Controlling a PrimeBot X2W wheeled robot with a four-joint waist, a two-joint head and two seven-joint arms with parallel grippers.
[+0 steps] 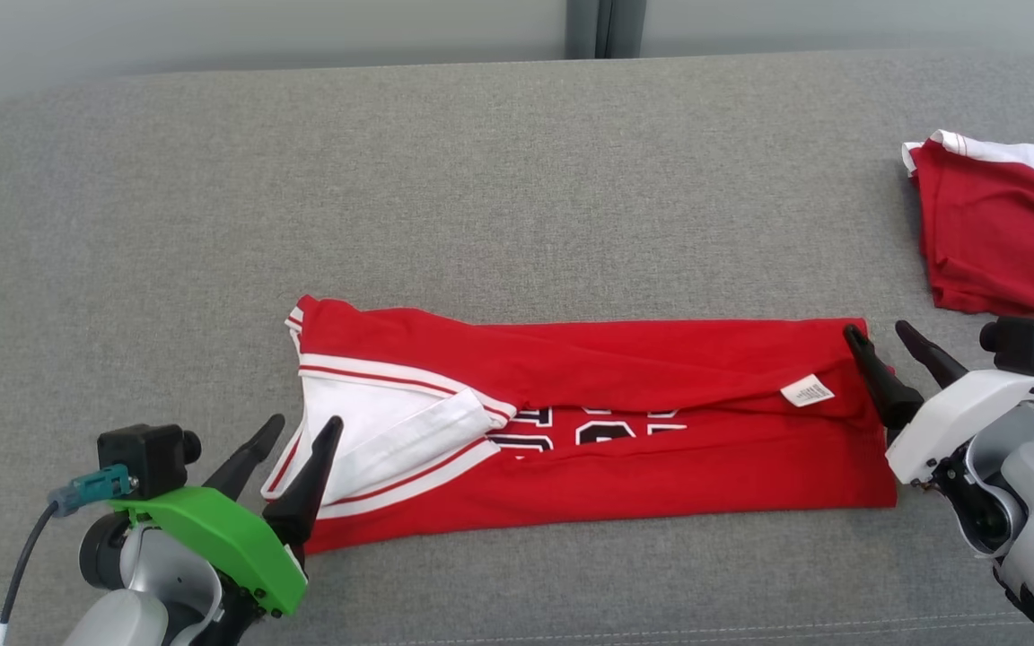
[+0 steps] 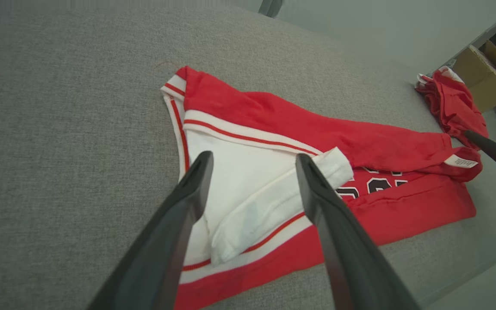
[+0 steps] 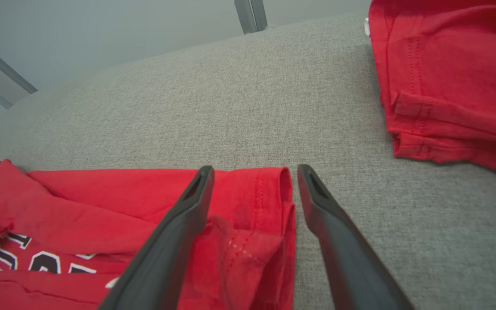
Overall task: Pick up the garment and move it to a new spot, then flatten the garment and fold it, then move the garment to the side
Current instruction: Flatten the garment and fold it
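The left gripper (image 1: 306,422) is closest, low down on the left. Its two dark fingers (image 2: 190,202) are spread wide with nothing between them. They point at the white part (image 2: 239,172) at the left end of the shirt (image 1: 661,458), and I cannot tell if they touch it. The right gripper (image 1: 876,328) is wide open too and holds nothing. One of its fingers is over the right end of the shirt and the other is over the bare grey cushion (image 1: 481,179), so the edge of the shirt sits between them.

The shirt is red with white stripes and black numbers. It lies in the middle of the cushion, folded into a long band from left to right. A little white label (image 1: 807,391) shows near the right end. Another red cloth (image 1: 993,233) lies close by, a little further back to the right.

I think the shirt is soft, thin and light. It will flop and hang down when lifted, and the folded layers could slip apart. It will not break. A good place to grab is at the two short ends, near the corners, pinching all the layers at once. The white part on the left looks loose, so that side needs a deep pinch or it may fall open
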